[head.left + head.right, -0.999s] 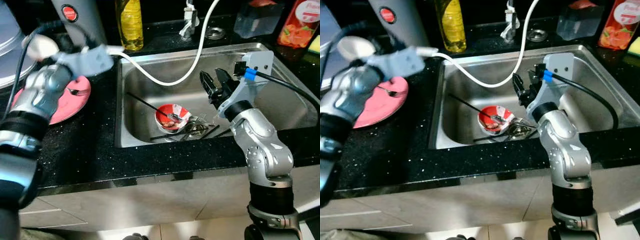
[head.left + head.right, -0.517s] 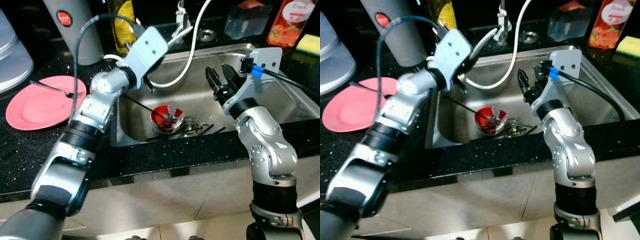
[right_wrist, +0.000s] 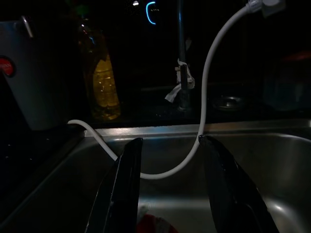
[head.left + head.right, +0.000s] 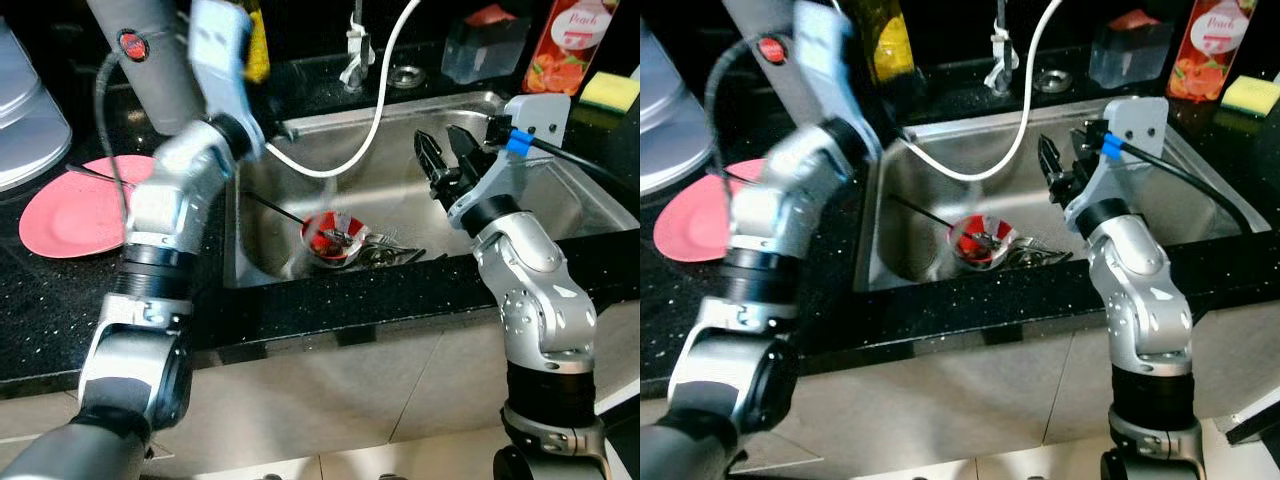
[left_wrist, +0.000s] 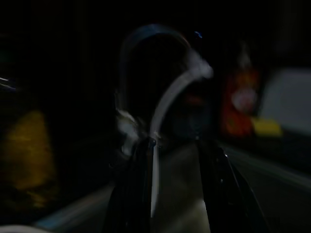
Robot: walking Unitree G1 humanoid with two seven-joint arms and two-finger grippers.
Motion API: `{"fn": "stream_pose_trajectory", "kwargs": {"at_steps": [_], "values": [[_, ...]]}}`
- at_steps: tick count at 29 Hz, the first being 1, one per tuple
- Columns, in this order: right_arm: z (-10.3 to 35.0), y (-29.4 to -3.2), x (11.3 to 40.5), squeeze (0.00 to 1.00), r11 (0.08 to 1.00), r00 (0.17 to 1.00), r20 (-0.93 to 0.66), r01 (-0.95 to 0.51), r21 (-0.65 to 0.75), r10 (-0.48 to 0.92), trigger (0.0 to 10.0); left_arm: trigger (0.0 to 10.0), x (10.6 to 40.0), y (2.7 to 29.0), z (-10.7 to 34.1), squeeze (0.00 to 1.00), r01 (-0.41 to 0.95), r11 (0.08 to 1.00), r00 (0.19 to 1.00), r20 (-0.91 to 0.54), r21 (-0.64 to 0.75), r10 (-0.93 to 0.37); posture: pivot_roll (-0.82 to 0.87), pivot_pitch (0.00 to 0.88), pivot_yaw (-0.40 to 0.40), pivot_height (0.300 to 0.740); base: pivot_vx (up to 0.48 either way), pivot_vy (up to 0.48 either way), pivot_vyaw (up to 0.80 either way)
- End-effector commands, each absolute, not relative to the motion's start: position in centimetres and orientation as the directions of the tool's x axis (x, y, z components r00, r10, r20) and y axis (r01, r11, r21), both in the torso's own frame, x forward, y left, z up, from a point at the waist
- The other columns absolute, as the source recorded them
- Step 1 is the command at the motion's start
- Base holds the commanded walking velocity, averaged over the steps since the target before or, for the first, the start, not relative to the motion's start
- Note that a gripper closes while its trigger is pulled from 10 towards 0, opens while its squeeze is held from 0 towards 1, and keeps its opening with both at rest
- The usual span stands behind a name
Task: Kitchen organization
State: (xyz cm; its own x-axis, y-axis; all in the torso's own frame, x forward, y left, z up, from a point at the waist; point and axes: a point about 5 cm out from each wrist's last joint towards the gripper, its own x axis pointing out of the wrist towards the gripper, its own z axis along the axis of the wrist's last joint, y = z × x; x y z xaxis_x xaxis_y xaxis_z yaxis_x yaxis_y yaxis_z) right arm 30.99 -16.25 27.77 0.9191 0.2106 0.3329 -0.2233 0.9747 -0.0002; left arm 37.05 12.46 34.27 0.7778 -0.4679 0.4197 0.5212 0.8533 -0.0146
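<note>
Two grippers work a steel sink (image 4: pixel 560 205): the right gripper (image 4: pixel 441 158), fingers spread and empty, hovers at 2 o'clock from a red bowl (image 4: pixel 330 237) lying in the basin among dark utensils (image 4: pixel 395 255). Left gripper (image 5: pixel 175 160) is raised near the hose (image 4: pixel 375 110), its fingers apart. Likely light, rigid and wet-slick, the bowl is best pinched at its rim.
</note>
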Motion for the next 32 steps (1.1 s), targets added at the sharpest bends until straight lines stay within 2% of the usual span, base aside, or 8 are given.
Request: {"fn": "stream_pose_trajectory", "kwargs": {"at_steps": [1, 4, 8, 13, 18, 21, 25, 32], "values": [[27.6, -16.1, 31.1, 0.00, 0.974, 0.920, 0.330, -0.226, 0.000, 0.213, 10.0, 10.0, 37.4, 14.0, 34.3, 0.00, 0.432, 0.902, 0.822, 0.414, -0.004, -0.392, 0.01, 0.026, 0.105, 0.740, 0.000, 0.000, 0.00], [27.5, -16.1, 31.1, 0.00, 0.974, 0.920, 0.329, -0.225, 0.002, 0.212, 10.0, 10.0, 37.3, 15.4, 34.3, 0.00, 0.307, 0.941, 0.861, 0.379, 0.142, -0.338, 0.01, 0.024, 0.103, 0.740, 0.000, 0.000, 0.00], [27.5, -16.1, 31.1, 0.00, 0.973, 0.918, 0.335, -0.229, 0.011, 0.212, 10.0, 10.0, 35.9, 15.3, 32.8, 0.00, 0.508, 0.856, 0.832, 0.312, -0.095, -0.459, 0.01, 0.023, 0.103, 0.740, 0.000, 0.000, 0.00], [27.9, -15.3, 30.8, 0.00, 0.954, 0.893, 0.368, -0.296, 0.047, 0.259, 10.0, 10.0, 36.0, 15.4, 30.0, 0.00, 0.418, 0.908, 0.899, 0.145, -0.001, -0.414, 0.03, 0.017, 0.095, 0.740, 0.000, 0.000, 0.00], [28.7, -13.5, 29.5, 0.00, 0.879, 0.810, 0.413, -0.475, 0.048, 0.415, 10.0, 10.0, 35.8, 14.5, 27.6, 0.00, 0.434, 0.898, 0.901, 0.014, -0.075, -0.434, 0.03, 0.022, 0.088, 0.740, 0.000, 0.000, 0.00], [28.4, -12.4, 28.9, 0.00, 0.847, 0.781, 0.397, -0.531, 0.017, 0.482, 10.0, 10.0, 35.5, 14.3, 27.2, 0.00, 0.424, 0.905, 0.905, -0.009, -0.010, -0.424, 0.02, 0.025, 0.091, 0.740, 0.000, 0.000, 0.00], [28.1, -11.7, 28.5, 0.00, 0.830, 0.780, 0.416, -0.549, 0.099, 0.467, 10.0, 10.0, 35.3, 13.9, 26.5, 0.00, 0.378, 0.882, 0.924, -0.048, 0.282, -0.380, 0.01, 0.010, 0.103, 0.740, 0.000, 0.000, 0.00], [27.5, -12.1, 29.1, 0.00, 0.822, 0.834, 0.418, -0.496, 0.281, 0.360, 10.0, 10.0, 34.9, 13.8, 26.1, 0.00, 0.324, 0.731, 0.927, -0.050, 0.601, -0.371, 0.02, 0.009, 0.098, 0.740, 0.000, 0.000, 0.00]]}}
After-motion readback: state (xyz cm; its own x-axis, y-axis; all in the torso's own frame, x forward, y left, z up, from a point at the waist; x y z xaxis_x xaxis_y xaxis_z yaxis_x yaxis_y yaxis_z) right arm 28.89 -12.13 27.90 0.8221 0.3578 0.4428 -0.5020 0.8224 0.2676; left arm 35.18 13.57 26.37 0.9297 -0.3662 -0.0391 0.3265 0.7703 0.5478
